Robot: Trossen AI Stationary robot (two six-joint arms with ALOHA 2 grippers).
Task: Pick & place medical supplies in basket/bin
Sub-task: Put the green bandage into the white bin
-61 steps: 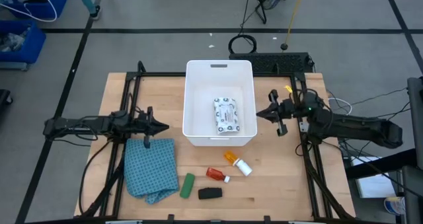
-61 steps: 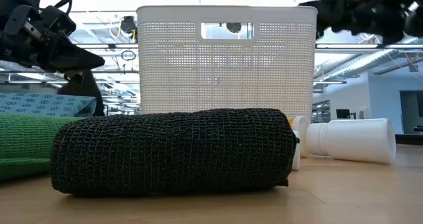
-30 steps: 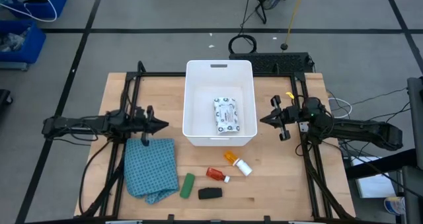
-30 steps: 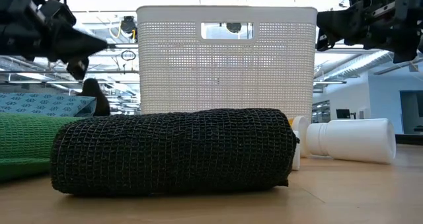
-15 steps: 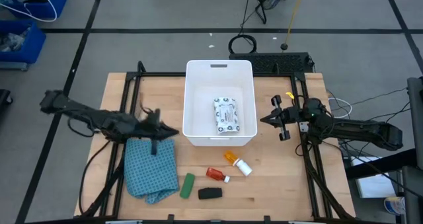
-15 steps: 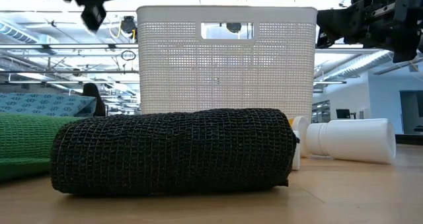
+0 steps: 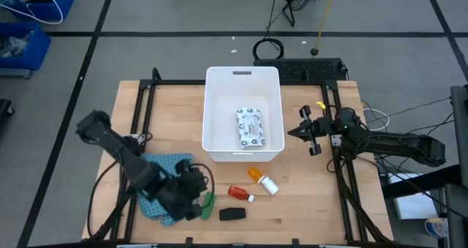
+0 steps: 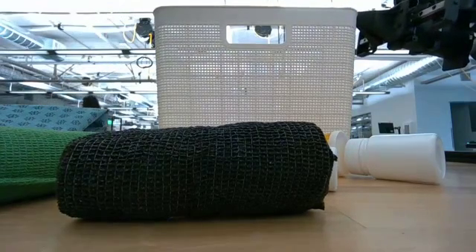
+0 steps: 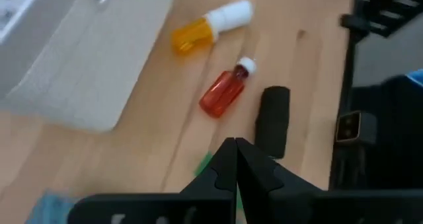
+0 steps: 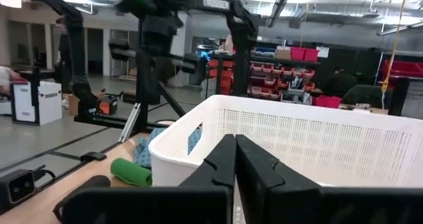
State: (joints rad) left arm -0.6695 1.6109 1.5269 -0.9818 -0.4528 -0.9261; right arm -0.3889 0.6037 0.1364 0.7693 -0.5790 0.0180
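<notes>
Left gripper (image 7: 199, 198), fingers together, has swung to the green oblong piece (image 7: 208, 205) near the tabletop's front edge; pickup likely next.

A light wooden table (image 7: 307, 204) with a black metal frame carries everything; the large white rectangular plastic tub (image 7: 215, 116) stands on it toward the far middle; a crumpled blue checked cloth (image 7: 159, 166) lies at the near left; just right of it lies a green oblong piece (image 7: 208, 202); a black oblong piece (image 7: 232, 214) lies nearest the front edge; a small red-and-white tube (image 7: 240, 193) and an orange pill bottle with white cap (image 7: 262, 180) lie between these and the tub.
</notes>
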